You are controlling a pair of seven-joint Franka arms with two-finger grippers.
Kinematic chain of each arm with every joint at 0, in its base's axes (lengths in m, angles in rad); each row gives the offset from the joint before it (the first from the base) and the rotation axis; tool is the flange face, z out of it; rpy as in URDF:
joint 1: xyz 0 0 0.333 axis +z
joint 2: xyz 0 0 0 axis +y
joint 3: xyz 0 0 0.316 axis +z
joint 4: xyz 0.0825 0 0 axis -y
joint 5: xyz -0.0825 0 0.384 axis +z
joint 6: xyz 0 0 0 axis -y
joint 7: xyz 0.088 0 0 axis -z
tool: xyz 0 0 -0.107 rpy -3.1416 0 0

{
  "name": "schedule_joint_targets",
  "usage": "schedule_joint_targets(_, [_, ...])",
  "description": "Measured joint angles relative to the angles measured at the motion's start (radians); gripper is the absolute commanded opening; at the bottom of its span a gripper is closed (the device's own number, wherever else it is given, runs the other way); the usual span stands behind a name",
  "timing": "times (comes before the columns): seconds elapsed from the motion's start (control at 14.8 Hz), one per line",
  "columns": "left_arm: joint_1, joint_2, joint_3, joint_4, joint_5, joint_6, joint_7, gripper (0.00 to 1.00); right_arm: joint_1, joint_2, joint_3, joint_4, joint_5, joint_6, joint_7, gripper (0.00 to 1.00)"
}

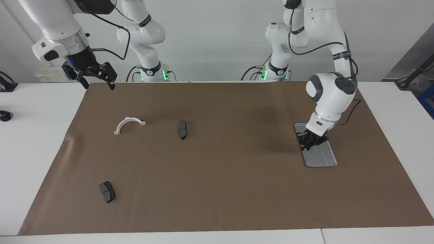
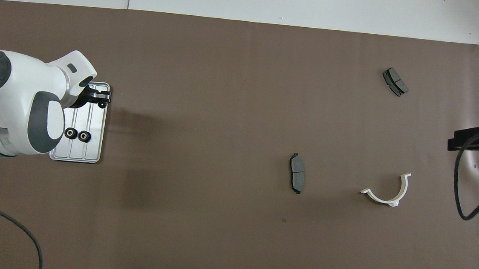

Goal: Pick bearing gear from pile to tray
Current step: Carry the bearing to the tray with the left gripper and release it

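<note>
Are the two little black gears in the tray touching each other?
Apart: the overhead view shows a thin strip of tray between the two gears.

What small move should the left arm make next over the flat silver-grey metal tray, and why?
Probably lower the left gripper slightly and open it: it hangs shut over the flat silver-grey metal tray, where two small black round gears lie. It holds another gear. The right gripper waits open.
</note>
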Motion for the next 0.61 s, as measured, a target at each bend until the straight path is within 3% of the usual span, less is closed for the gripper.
schedule_joint_targets(0.4, [0.061,0.022,-0.001,-0.036,-0.048,0.075,0.076,0.02,-0.016,0.001,0.022,0.011,-0.001,0.0,0.0,1.0])
schedule_joint_targets(0.47, [0.068,0.032,-0.001,-0.037,-0.051,0.085,0.087,0.05,-0.02,0.001,0.022,0.011,-0.001,0.0,0.0,1.0])
schedule_joint_targets(0.61, [0.087,0.05,-0.002,-0.037,-0.054,0.097,0.108,0.22,-0.03,0.002,0.023,0.011,-0.001,0.0,0.0,1.0])
